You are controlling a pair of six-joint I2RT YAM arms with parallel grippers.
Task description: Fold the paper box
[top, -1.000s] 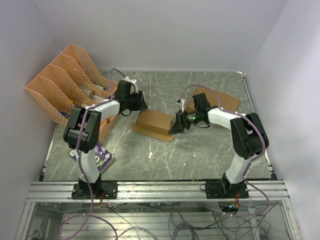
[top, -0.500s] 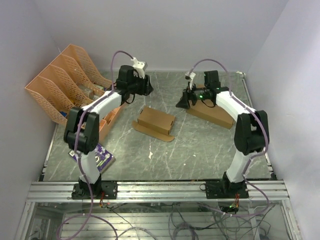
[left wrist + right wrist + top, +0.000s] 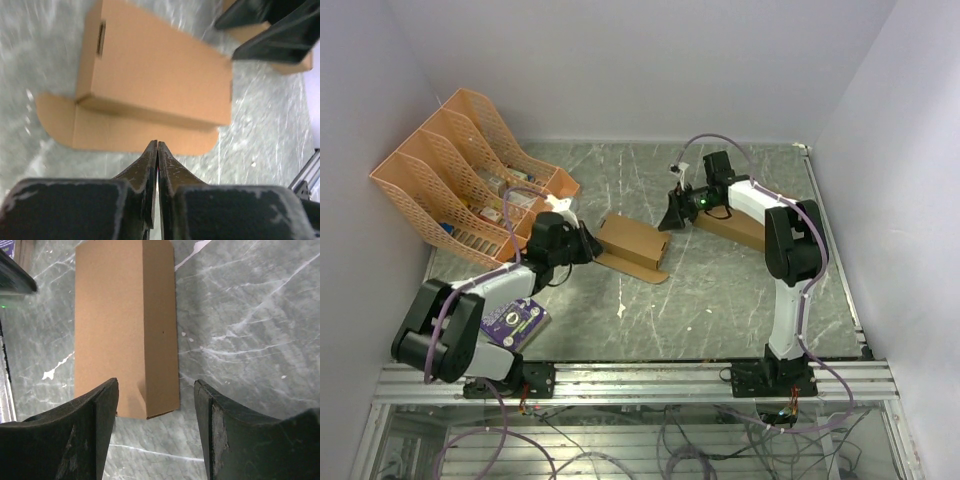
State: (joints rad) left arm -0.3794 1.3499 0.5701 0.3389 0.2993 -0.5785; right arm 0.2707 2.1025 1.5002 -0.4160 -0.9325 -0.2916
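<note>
We see a grey marbled table point(image 3: 740, 300) with walls on three sides, and both arms reaching out over it. At its far left corner stands a row of orange mesh file racks point(image 3: 450, 170), tilted back toward the wall, with some items in them that we cannot make out. A wider brown cardboard box point(image 3: 738, 229) lies toward the far right, partly under the right arm.

The paper box point(image 3: 633, 240) sits near the middle of the table as a narrow closed shape. One rounded flap point(image 3: 638, 268) is spread flat on the surface along its near side – the left wrist view shows it plainly.

The left gripper point(image 3: 588, 243) is low, just beside the box's left end, its jaws pressed together and holding nothing. The right gripper point(image 3: 672, 215) hangs by the box's right end with its jaws apart – in its wrist view the box end shows between the fingers point(image 3: 90, 430), but we cannot tell whether they touch it.

A flat purple box point(image 3: 515, 320) lies near the left arm's base.
</note>
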